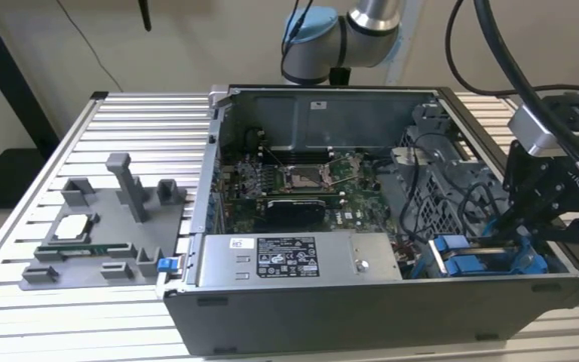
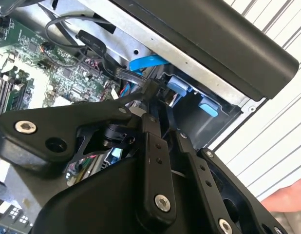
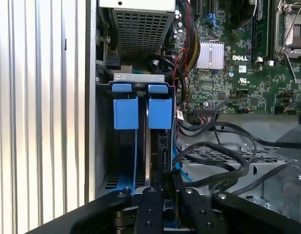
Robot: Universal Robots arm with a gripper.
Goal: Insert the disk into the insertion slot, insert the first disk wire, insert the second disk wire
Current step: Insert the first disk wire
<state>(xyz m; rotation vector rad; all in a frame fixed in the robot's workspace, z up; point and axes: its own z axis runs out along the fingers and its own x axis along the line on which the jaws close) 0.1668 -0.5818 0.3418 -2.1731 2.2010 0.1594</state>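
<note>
On a ribbed metal table (image 1: 139, 121), the exterior view has the gripper (image 1: 506, 226) low over the insertion slot (image 1: 476, 264). Second wrist view: its grip cannot be told. First wrist view: the disk (image 3: 160, 113) looks seated, and the nearby black wires (image 3: 209, 144) could snag.

Black-and-white printed label (image 1: 283, 258) on the silver metal power-supply box (image 1: 370, 260): print too small to read. Short white logo word (image 3: 240, 57) on the green circuit board (image 3: 223, 87), beside the finned silver heatsink (image 3: 210, 53). Small white sticker (image 1: 320, 105) on the grey case wall (image 1: 370, 113): illegible.
</note>
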